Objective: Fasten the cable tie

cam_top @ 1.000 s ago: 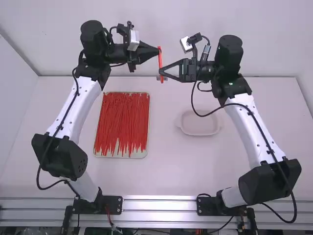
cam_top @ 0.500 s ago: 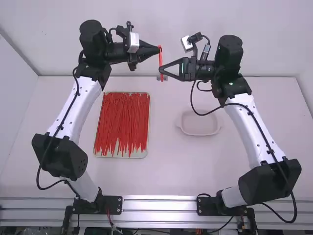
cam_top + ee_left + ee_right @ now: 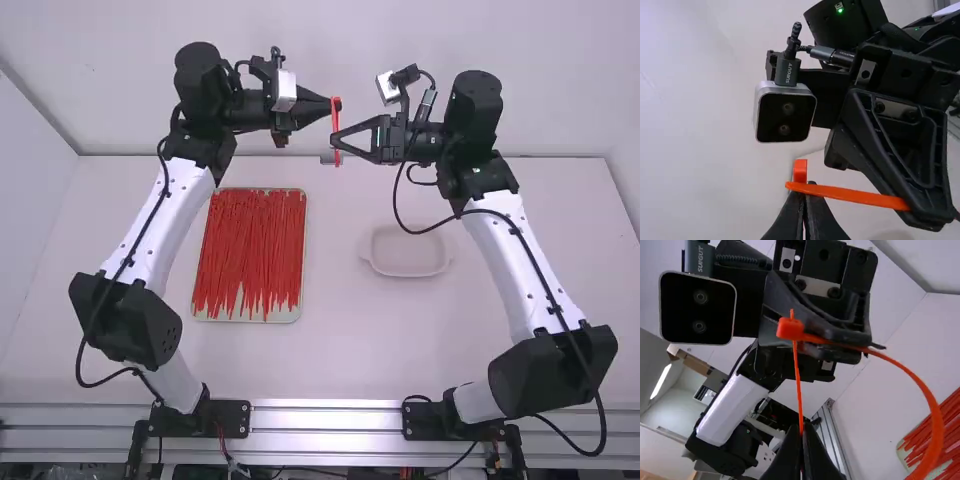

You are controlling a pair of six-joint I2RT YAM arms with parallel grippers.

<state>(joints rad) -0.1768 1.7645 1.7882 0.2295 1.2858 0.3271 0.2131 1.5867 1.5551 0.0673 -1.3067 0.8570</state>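
i see a flat tray (image 3: 250, 255) of thin red ties on the left. up high, my left gripper (image 3: 802, 215) pinches the orange cable tie (image 3: 850, 195) beside its blocky head. the smooth plastic strap bows round, and my right gripper (image 3: 801, 447) is clamped on a straight stretch of it.

**Print on the two camera plugs**

A line of white lettering runs lengthwise down the grey cable plug (image 3: 788, 74) that sits on top of the wrist camera (image 3: 785, 117), in the upper middle of the left wrist view. Like lettering stands on the second grey plug (image 3: 690, 255), in the upper left corner of the right wrist view, cut by the frame edge
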